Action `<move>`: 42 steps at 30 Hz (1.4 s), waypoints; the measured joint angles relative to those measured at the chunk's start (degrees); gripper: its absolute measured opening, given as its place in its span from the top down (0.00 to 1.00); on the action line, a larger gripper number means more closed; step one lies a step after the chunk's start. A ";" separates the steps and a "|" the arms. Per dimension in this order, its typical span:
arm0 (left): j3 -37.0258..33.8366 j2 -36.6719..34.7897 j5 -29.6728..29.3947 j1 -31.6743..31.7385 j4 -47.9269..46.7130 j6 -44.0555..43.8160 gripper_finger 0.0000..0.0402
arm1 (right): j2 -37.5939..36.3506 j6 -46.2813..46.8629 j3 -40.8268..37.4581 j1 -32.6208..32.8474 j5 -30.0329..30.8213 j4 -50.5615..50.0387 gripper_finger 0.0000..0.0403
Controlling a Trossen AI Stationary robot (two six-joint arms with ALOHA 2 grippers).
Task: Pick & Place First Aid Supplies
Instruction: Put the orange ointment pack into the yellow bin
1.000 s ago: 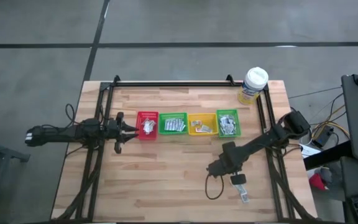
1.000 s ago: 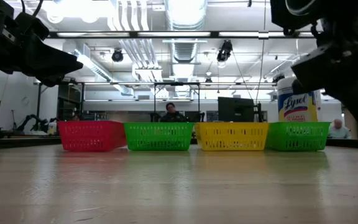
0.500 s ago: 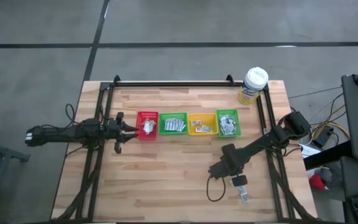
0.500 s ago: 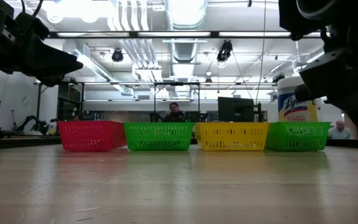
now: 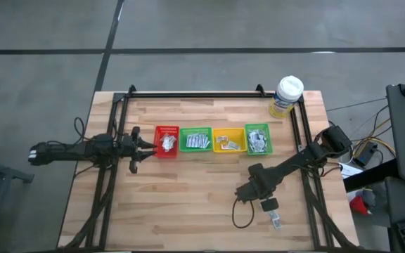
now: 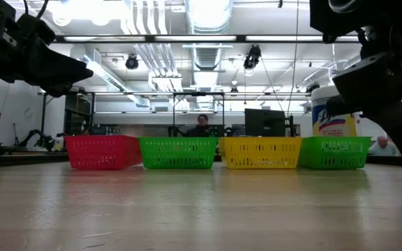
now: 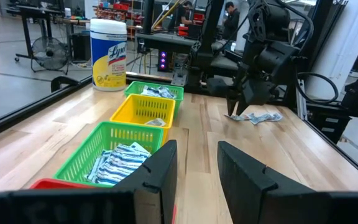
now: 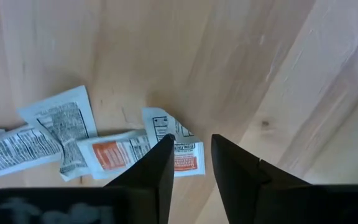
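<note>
Few flat sachets point(image 8: 138, 152) loose on table; rest sorted in bins.

Right end effector point(image 8: 189, 163) fingers apart above white-orange sachet point(image 8: 138, 154); printed sachets point(image 8: 55, 127) beside, wooden table point(image 8: 260, 62).

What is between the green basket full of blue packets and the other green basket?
A yellow bin sits between the two green bins, holding a few sachets; the left wrist view shows it best.
</note>
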 joint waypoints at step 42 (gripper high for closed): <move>0.00 0.02 -0.02 0.00 0.04 -0.06 0.72 | -1.34 0.55 -4.59 -0.07 1.37 8.07 0.94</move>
